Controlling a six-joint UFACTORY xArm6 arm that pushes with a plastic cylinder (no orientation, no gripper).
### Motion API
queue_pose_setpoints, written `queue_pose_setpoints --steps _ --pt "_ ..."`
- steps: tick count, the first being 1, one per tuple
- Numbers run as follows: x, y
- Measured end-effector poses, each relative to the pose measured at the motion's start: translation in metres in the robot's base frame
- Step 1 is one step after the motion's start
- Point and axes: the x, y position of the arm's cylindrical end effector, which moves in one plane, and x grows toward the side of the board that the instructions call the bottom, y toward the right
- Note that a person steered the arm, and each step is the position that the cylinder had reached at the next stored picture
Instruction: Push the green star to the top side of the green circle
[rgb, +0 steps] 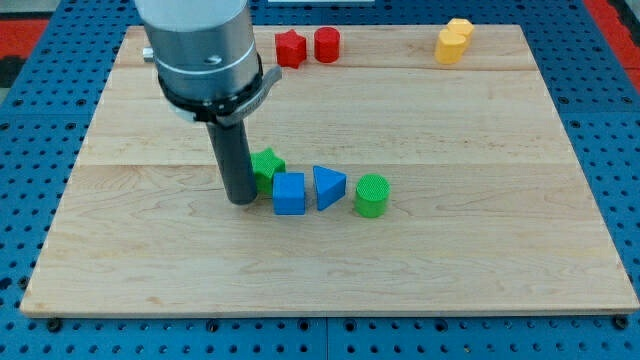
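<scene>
The green star (267, 166) lies left of the board's middle, partly hidden by my rod. My tip (241, 199) rests on the board just left of the star and below it, touching or nearly touching it. The green circle (371, 195), a short cylinder, stands to the right. Between them sit a blue cube (289, 193), right under the star, and a blue triangle (328, 187). The star is to the left of the circle and slightly higher in the view.
A red star-like block (290, 48) and a red cylinder (327, 44) stand at the board's top edge. Two yellow blocks (453, 42) touch each other at the top right. The wooden board (330, 270) lies on a blue pegboard.
</scene>
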Motion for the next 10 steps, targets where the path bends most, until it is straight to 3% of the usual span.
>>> queue_pose_setpoints --steps 4,6,8,10 --pt "-0.051 0.006" --pt "-0.077 0.063" --pt "-0.078 0.118" --pt "-0.063 0.119"
